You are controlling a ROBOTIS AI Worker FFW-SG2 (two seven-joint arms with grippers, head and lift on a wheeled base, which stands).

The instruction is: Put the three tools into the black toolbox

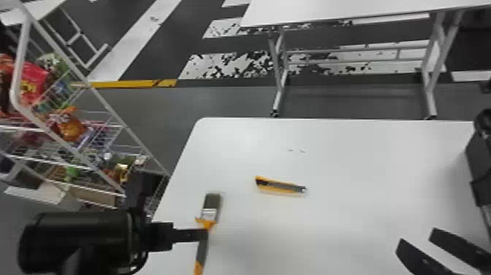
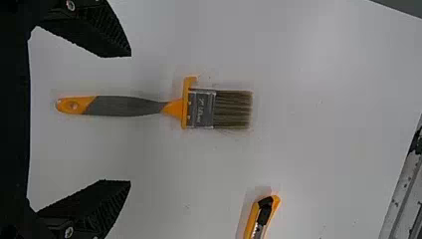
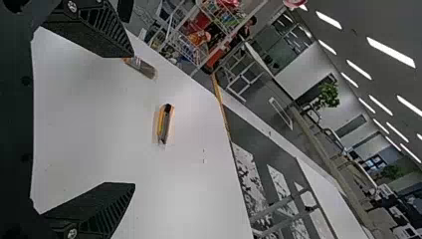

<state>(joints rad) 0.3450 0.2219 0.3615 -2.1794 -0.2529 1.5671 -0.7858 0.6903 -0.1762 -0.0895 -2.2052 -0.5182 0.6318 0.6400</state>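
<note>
In the head view my left gripper [image 1: 199,235] is over the handle of the paintbrush [image 1: 210,214], which lies on the white table [image 1: 347,215]. The left wrist view shows this gripper [image 2: 131,118] open, its fingers apart on both sides of the brush handle [image 2: 124,106] without touching it. The orange and grey utility knife [image 1: 279,185] lies right of the brush and farther back, also visible as a knife [image 3: 164,123] in the right wrist view. At the lower right, my right gripper [image 1: 417,237] is open and empty; in its wrist view the gripper [image 3: 134,119] has widely spread fingers.
A wire rack [image 1: 106,106] with snack bags stands left of the table, close to my left arm. Beyond the far edge are grey floor and a second white table [image 1: 328,12]. Black parts [image 1: 480,164] stand at the head view's right edge.
</note>
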